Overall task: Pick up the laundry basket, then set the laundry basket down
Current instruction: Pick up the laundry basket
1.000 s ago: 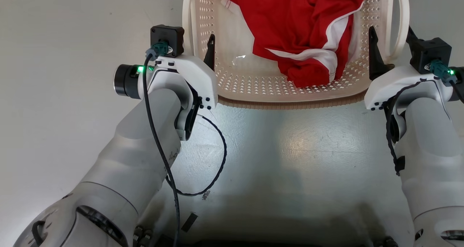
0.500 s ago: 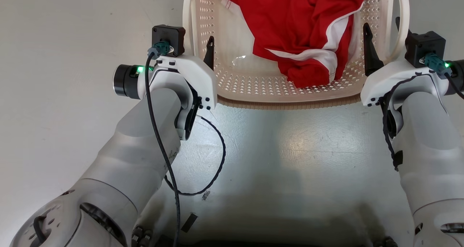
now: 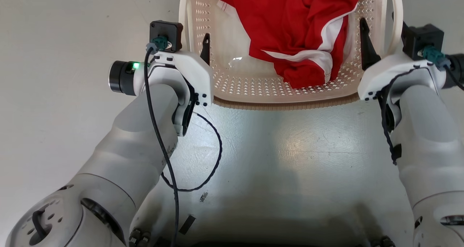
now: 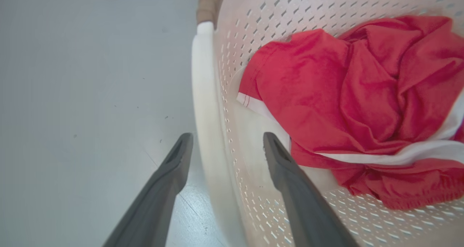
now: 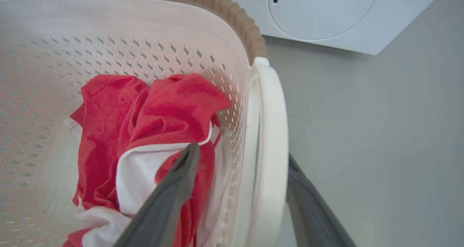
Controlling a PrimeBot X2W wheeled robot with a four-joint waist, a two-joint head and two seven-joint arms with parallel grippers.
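The basket (image 3: 246, 86) lies between the arms on the floor (image 3: 308, 149); left fingers (image 4: 295, 189) stand wide astride its left handle (image 4: 204, 105), right fingers (image 5: 170, 196) wide astride its right handle (image 5: 270, 131), one finger inside and one outside each

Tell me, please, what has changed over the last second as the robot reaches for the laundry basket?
The right hand has slid inward and forward, its open jaws now straddling the right handle of the laundry basket more deeply. The head view shifted slightly, so the camera moved. Nothing was gripped. The left hand stays open astride the left handle, and the red garment lies unchanged inside.
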